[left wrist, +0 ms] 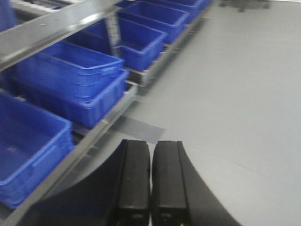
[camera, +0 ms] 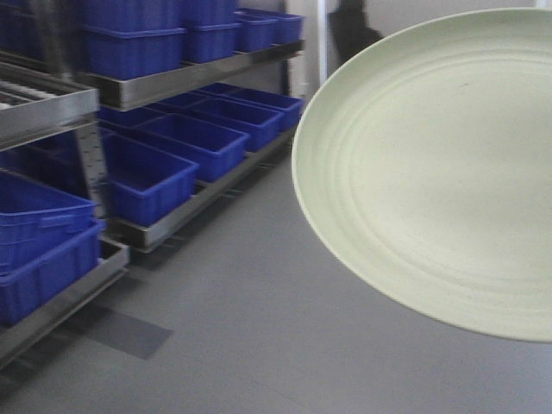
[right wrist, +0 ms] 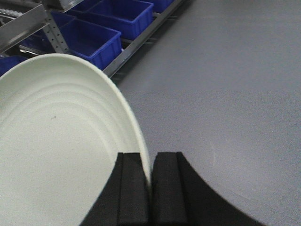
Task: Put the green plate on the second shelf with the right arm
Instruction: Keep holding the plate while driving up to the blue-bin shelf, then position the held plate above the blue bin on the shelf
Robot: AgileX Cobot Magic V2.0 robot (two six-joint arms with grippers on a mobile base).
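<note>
1. Biggest risk imo: the round, shallow, pale sage-green matte plate (right wrist: 61, 141) was held only at one spot on its rim. W/ all that weight hanging off to one side, it could've pivoted or slipped out on a fast swing
2. The plate was up in the air over the grey floor (right wrist: 225, 94), well apart from the grey metal shelf rack (camera: 52, 108). The shelves looked packed w/ blue plastic bins (camera: 172, 142), so clipping a bin or a shelf lip on the way in seemed likely
3. Black right gripper (right wrist: 149, 162): fingers nearly together, pinching the plate's raised rim btw them
4. Black left gripper (left wrist: 150, 150): fingers pressed together, nothing in them
</note>
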